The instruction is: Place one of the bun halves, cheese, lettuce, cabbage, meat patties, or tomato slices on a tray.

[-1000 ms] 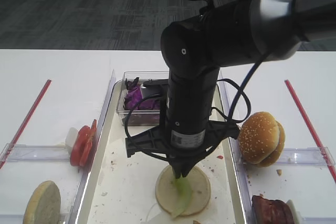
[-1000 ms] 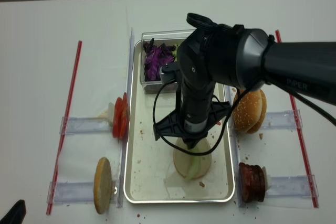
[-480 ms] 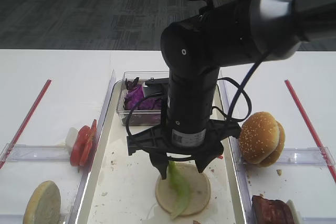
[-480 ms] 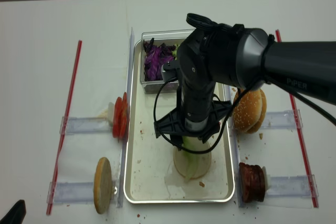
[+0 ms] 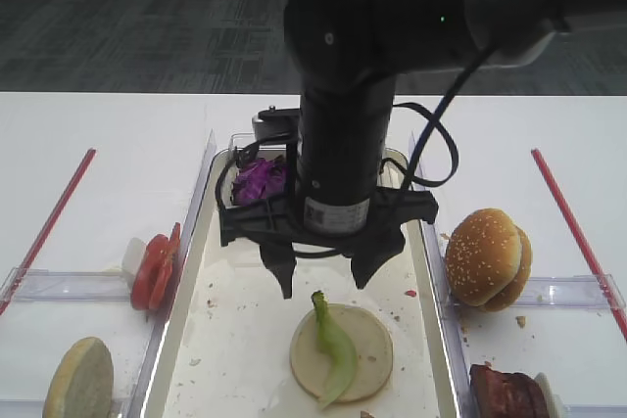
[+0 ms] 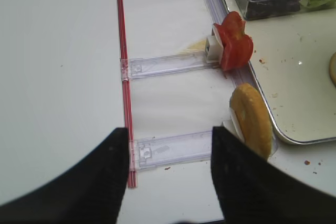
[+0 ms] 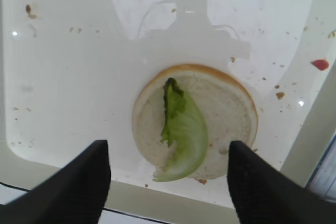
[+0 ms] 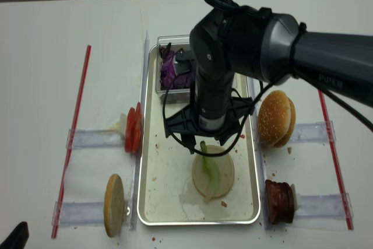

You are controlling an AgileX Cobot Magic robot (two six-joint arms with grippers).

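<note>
A pale green lettuce [image 5: 334,349] strip lies loose across a flat bun half [image 5: 369,354] near the front of the tray [image 5: 235,340]. My right gripper [image 5: 325,286] hangs open just above it and touches nothing. The right wrist view looks straight down at the lettuce [image 7: 184,135] on the bun half [image 7: 226,111], with my right gripper [image 7: 167,145] spread wide on either side. My left gripper [image 6: 168,135] is open and empty over a clear rack [image 6: 173,148] left of the tray. Beside it are a bun half [image 6: 252,119] standing on edge and tomato slices [image 6: 233,43].
A clear tub with purple cabbage [image 5: 257,181] sits at the tray's back. A sesame bun [image 5: 487,256] and meat patties [image 5: 505,394] stand on racks to the right. Tomato slices [image 5: 154,266] and a flat bun half [image 5: 80,379] stand to the left. Red strips [image 5: 49,227] border both sides.
My right gripper went from shut on the lettuce to wide open. It let the strip go onto the bun half, then rose and shifted back. The left arm stayed put.
</note>
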